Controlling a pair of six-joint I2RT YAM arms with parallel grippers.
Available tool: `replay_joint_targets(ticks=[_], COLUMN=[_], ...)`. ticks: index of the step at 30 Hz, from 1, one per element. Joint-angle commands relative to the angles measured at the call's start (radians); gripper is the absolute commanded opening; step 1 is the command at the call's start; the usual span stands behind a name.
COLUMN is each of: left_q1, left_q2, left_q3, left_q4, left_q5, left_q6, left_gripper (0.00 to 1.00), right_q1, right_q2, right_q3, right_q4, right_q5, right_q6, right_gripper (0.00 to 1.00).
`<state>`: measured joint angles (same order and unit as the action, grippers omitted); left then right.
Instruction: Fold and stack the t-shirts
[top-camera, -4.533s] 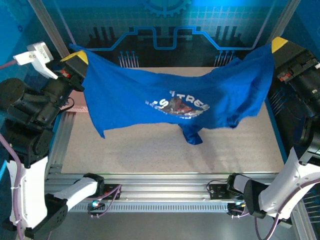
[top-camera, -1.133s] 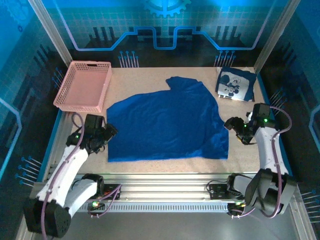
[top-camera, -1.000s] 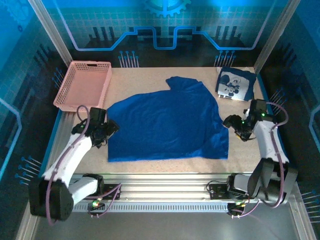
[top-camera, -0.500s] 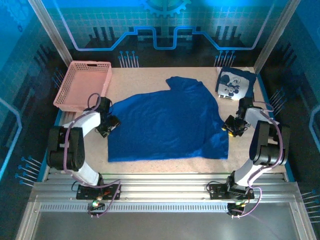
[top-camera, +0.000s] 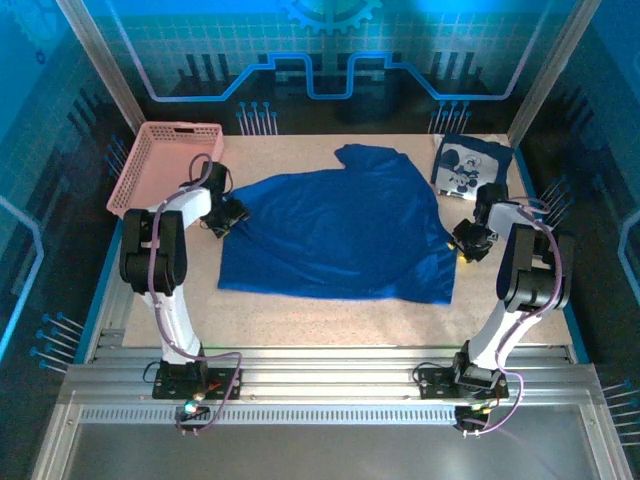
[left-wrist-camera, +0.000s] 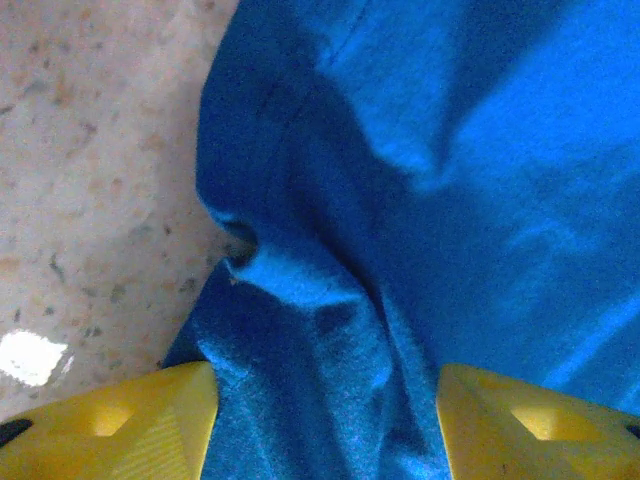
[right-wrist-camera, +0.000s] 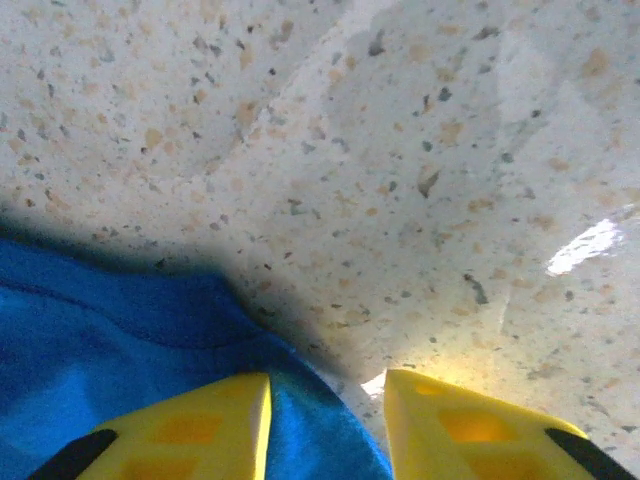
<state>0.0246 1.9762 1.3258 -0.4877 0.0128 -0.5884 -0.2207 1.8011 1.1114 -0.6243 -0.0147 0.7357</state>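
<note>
Top external view, read from left to right: a pink basket (top-camera: 165, 165) stands just outboard of the left gripper (top-camera: 226, 214), which meets the left border of a blue shirt (top-camera: 340, 235) lying spread and rumpled on the table (top-camera: 330, 320). The cloth runs inboard from these jaws across to the right gripper (top-camera: 468, 245), at its opposite border. A folded shirt (top-camera: 470, 168) with a cartoon print lies beyond the right jaws, near them but apart. Left wrist view: the yellow fingers (left-wrist-camera: 120, 420) stand fairly wide, and a thick ruck of cloth rises between them, so the jaws appear open around a gathered bunch rather than around a flat edge. Right wrist view: the fingers (right-wrist-camera: 190, 420) stand closer together and straddle only the hem. Cloth lies between them and on the left finger's side, with bare table ahead of the tips and on the other side. Judged risks: the right bite would be shallow, so the hem may slip free once tension comes on. The left bunch may carry a crease into the fold. Uneven pulling could skew the shirt. A sweep past the right jaws could disturb the folded shirt, and cloth swung outboard of the left jaws could snag the basket.
</note>
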Motion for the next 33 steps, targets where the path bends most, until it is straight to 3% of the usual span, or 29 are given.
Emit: replay_joint_targets(ticks=[1,8,16,24,27,30,33], left_q1=[0.022,0.057,0.061,0.085,0.089,0.089,0.091], left_q2=[-0.055,-0.386,-0.661,-0.656,-0.611,-0.57,-0.537], left_q3=[-0.004,-0.059,-0.278,-0.43,-0.433,-0.43,-0.441], left_q4=[-0.058,-0.134,-0.239,-0.212,-0.191,-0.21,-0.219], left_q5=[0.024,0.084,0.155,0.209,0.212,0.197,0.157], left_q6=[0.02,0.024,0.026,0.047,0.073,0.104,0.12], left_gripper=[0.72,0.93,0.94,0.81,0.71,0.62,0.6], right_q1=[-0.001,-0.003,0.011,0.011,0.011,0.012,0.011], right_q2=[-0.071,-0.338,-0.583,-0.582,-0.538,-0.519,-0.506], right_q3=[0.012,0.005,-0.15,-0.274,-0.273,-0.277,-0.286], right_q4=[-0.045,-0.124,-0.244,-0.194,-0.181,-0.169,-0.163], right_q5=[0.015,-0.112,-0.268,-0.325,-0.312,-0.299,-0.283], right_q6=[0.016,-0.156,-0.257,-0.274,-0.284,-0.286,-0.282], right_gripper=[0.44,0.73,0.77,0.72,0.67,0.65,0.64])
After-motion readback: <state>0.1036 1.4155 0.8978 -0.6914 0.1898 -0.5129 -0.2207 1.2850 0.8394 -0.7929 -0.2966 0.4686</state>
